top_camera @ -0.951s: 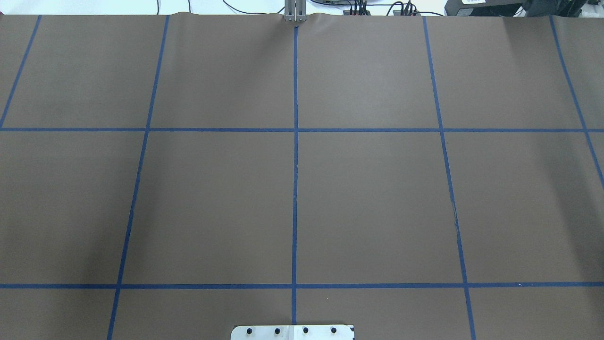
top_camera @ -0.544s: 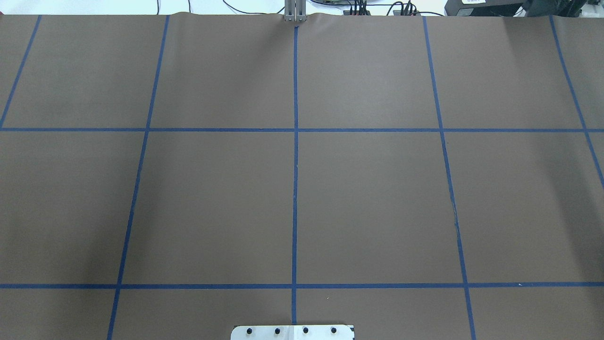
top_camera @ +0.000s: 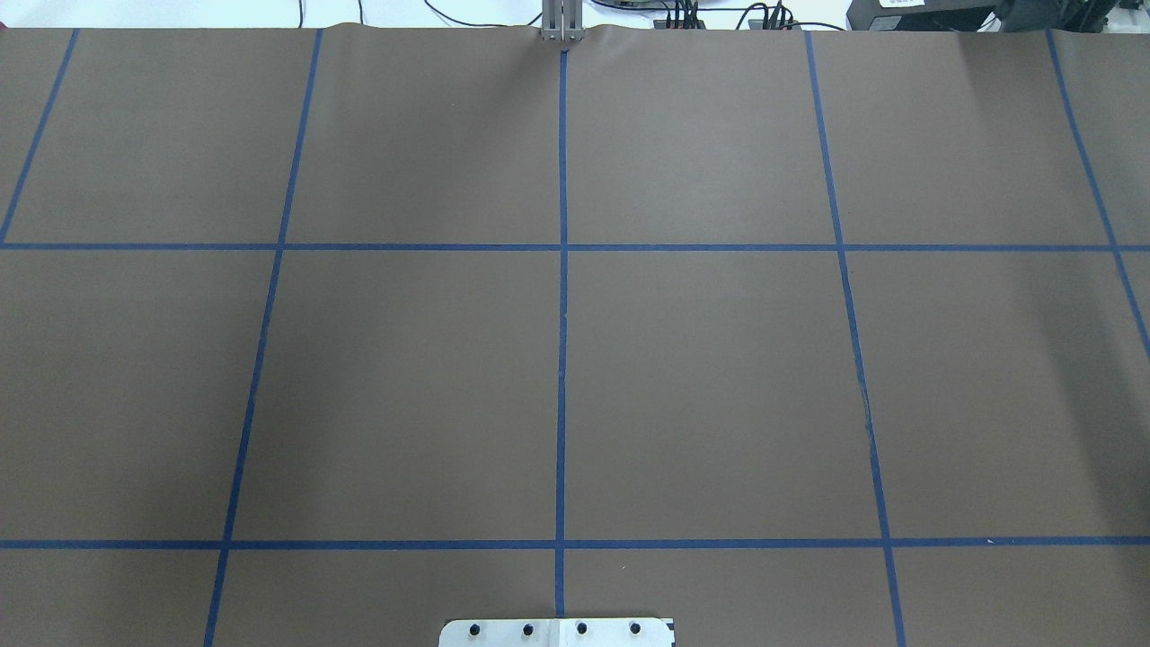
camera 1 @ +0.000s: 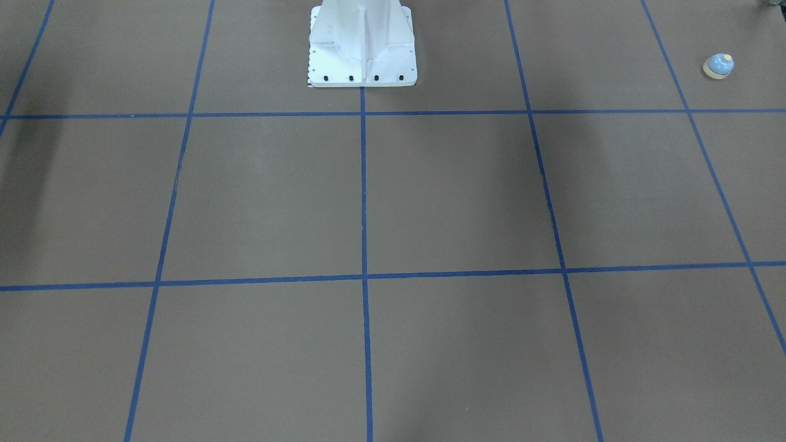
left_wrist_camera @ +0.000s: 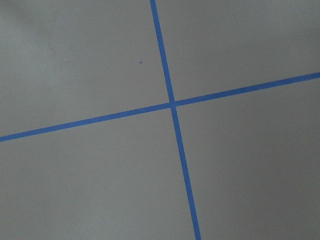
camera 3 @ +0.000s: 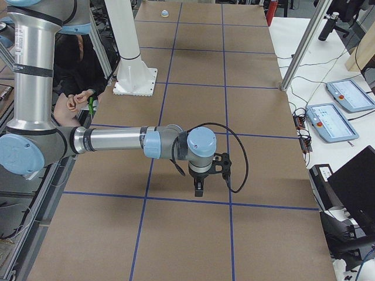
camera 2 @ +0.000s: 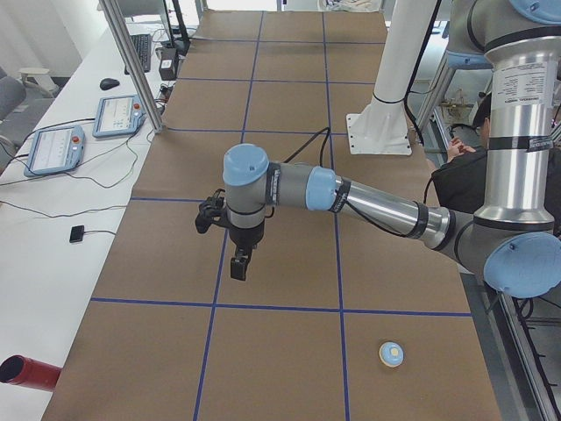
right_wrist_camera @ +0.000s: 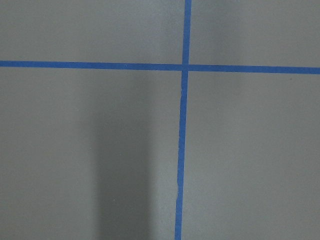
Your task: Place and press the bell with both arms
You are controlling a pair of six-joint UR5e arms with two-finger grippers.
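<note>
The bell [camera 1: 718, 65], a light blue dome with a cream button and rim, stands upright on the brown table at the robot's left end. It also shows in the exterior left view [camera 2: 392, 354] and far off in the exterior right view [camera 3: 165, 13]. My left gripper [camera 2: 240, 266] hangs above the table, pointing down, well apart from the bell. My right gripper [camera 3: 199, 188] hangs above the table at the other end. Both show only in side views, so I cannot tell if they are open or shut. Both wrist views show only bare paper and blue tape lines.
The white pedestal base [camera 1: 362, 49] stands at the table's robot side. A red cylinder [camera 2: 26, 373], teach pendants [camera 2: 118, 114] and an aluminium post [camera 2: 131, 61] stand beside the table. A seated person [camera 3: 82, 76] is behind the robot.
</note>
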